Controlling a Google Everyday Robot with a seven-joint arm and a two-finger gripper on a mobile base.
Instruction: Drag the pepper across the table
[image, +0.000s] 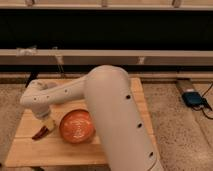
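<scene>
The pepper, a small dark-red chili, lies on the left part of the light wooden table. My gripper hangs from the white arm's wrist and is above the pepper's upper right end, with its pale fingertips not yet down at it. The jaws stand open and I see no grip on the pepper. The big white arm crosses the middle of the view and hides much of the table's right half.
A round orange-red bowl sits just right of the pepper and gripper, close to both. A blue device with a cable lies on the speckled floor at the right. A long rail and dark wall run behind the table.
</scene>
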